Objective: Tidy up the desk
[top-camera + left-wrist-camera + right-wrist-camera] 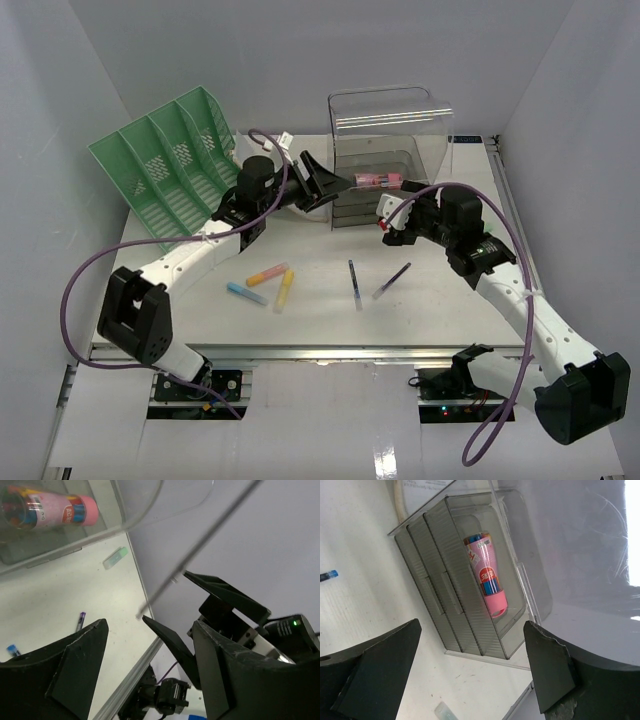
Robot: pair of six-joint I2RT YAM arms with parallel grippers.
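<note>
The top view shows the white bench (450, 310) filling the walled enclosure, with its metal rail along the near edge by the arm bases. The left gripper (318, 183) and right gripper (388, 215) face each other in front of the clear organizer (390, 105), both with jaws released and nothing between them. Only this view takes in the green file rack (165, 165) at the back left. In the middle it also shows a blue marker (246, 292), an orange marker (267, 273), a yellow marker (285, 290), a dark pen (354, 284) and a purple pen (392, 281). The right wrist view shows plainly a pink tube (487, 575) lying on the smoky drawers (445, 595) inside the organizer. The left wrist view adds a small pale green block (115, 558) on the bench just beside the organizer, whose curved clear wall crosses in front.
</note>
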